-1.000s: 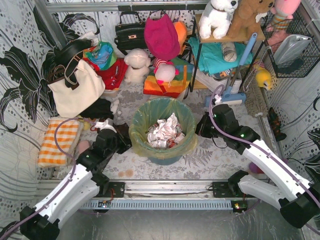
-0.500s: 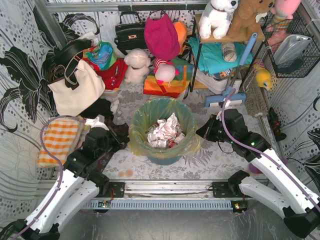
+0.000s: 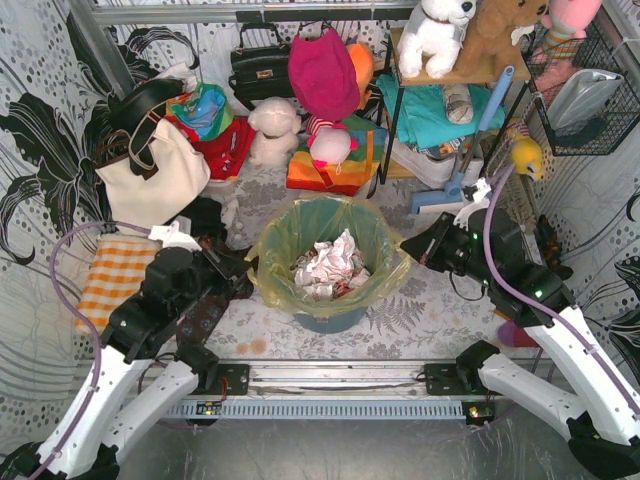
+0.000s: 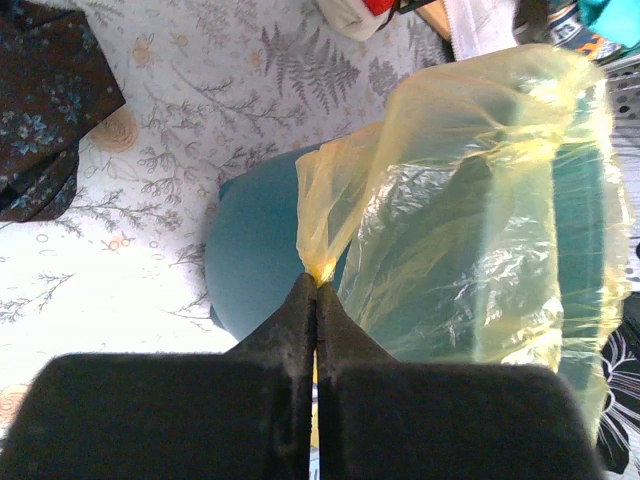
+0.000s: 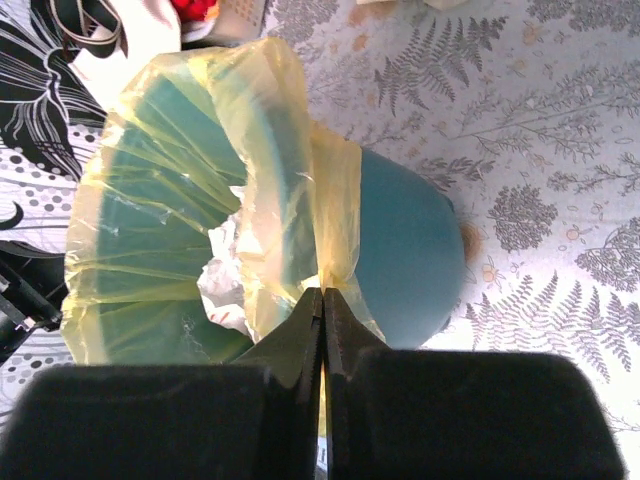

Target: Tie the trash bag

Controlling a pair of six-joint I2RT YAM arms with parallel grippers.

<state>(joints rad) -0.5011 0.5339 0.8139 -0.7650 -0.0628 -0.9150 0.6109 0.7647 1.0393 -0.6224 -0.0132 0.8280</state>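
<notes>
The yellow-green trash bag (image 3: 385,262) lines the round teal bin (image 3: 328,318) at the middle, with crumpled white paper (image 3: 330,262) inside. My left gripper (image 3: 250,268) is shut on the bag's rim at the bin's left side; in the left wrist view the gripper (image 4: 316,288) pinches yellow plastic (image 4: 470,210) beside the bin wall (image 4: 255,260). My right gripper (image 3: 408,252) is shut on the rim at the right side; in the right wrist view the gripper (image 5: 322,292) pinches a fold of the bag (image 5: 290,150) over the bin (image 5: 405,250).
A cream canvas tote (image 3: 152,178) and an orange checked cloth (image 3: 112,275) lie at the left. Soft toys, a black handbag (image 3: 260,66) and a shelf rack (image 3: 450,80) crowd the back. A wire basket (image 3: 580,95) hangs at the right.
Both arms have risen and drawn outward from the bin with the bag's rim pinched. The rim is stretched wider at its left and right sides than before.
</notes>
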